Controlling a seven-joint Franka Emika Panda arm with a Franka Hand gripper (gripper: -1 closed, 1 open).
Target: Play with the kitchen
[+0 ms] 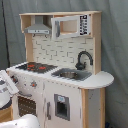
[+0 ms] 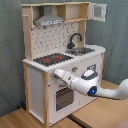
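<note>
Scene inspected in both exterior views. The large white and light-wood toy play kitchen [image 2: 62,65] stands upright on a light wooden floor [image 2: 100,112] before a grey curtain [image 2: 117,35].

Left to right across the kitchen in the second exterior view:
- grey extractor hood [image 2: 49,20] at upper left, above the black stovetop with red rings [image 2: 52,59]
- row of knobs [image 2: 67,72] on the front panel, and the oven door [image 2: 62,97] beneath it
- black curved faucet [image 2: 75,39] over the metal sink [image 2: 80,50]
- small upper cabinet door [image 2: 97,11] at top right, standing ajar

The white robot arm [image 2: 95,87] enters from the second exterior view's right and reaches leftward toward the kitchen front. Its end effector [image 2: 56,74] lies at the knob panel, just above the oven door. The arm's long axis runs nearly level and toward the front face, so the knobs lie directly ahead of the tip and the oven door directly below it.

End effector state: cannot tell whether it is released or clenched; contact with a knob cannot be confirmed.

In the first exterior view only part of the arm [image 1: 6,87] shows at the first exterior view's left edge, beside the kitchen front.

No legible brand, label or writing found
</note>
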